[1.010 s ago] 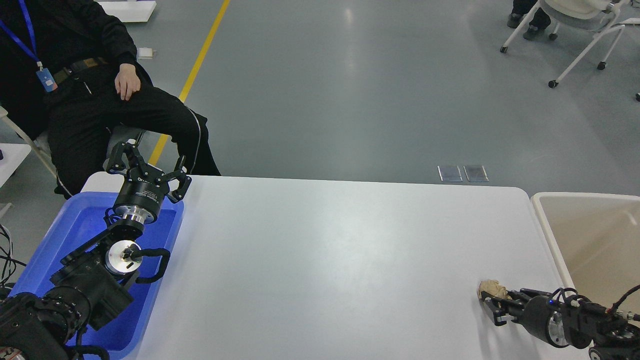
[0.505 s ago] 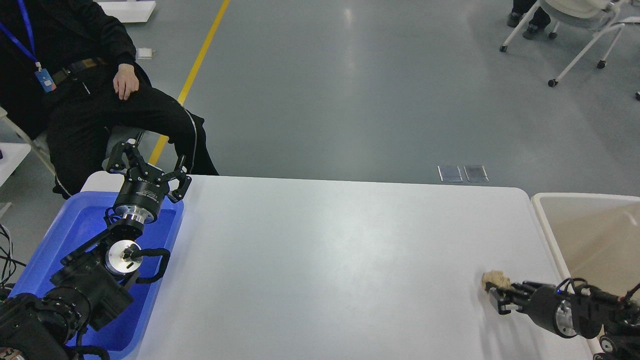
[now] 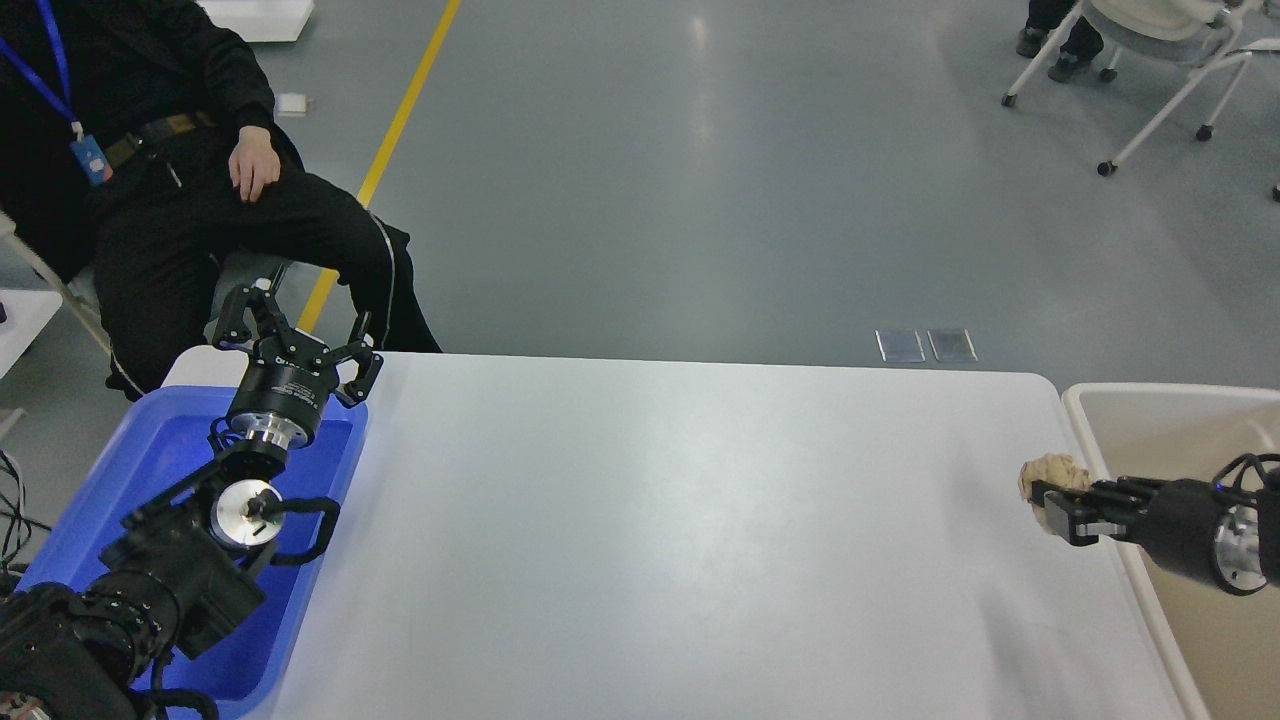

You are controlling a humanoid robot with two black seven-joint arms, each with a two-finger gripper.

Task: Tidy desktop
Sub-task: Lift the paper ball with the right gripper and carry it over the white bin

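Observation:
The white desktop (image 3: pixel 660 520) fills the middle of the head view. My right gripper (image 3: pixel 1048 508) is shut on a crumpled beige paper ball (image 3: pixel 1048 472) and holds it above the desktop's right edge, close to the beige bin (image 3: pixel 1160 430). My left gripper (image 3: pixel 292 335) is open and empty, raised over the far end of the blue plastic tray (image 3: pixel 150 470) at the left.
A seated person in black (image 3: pixel 200 190) is just behind the desktop's far left corner, near my left gripper. A wheeled chair (image 3: pixel 1150 60) stands far back right. A small white table (image 3: pixel 20 320) is at the left edge.
My right gripper has lifted the paper ball off the desktop and carried it to the right and farther back, toward the beige bin. The left arm has not moved.

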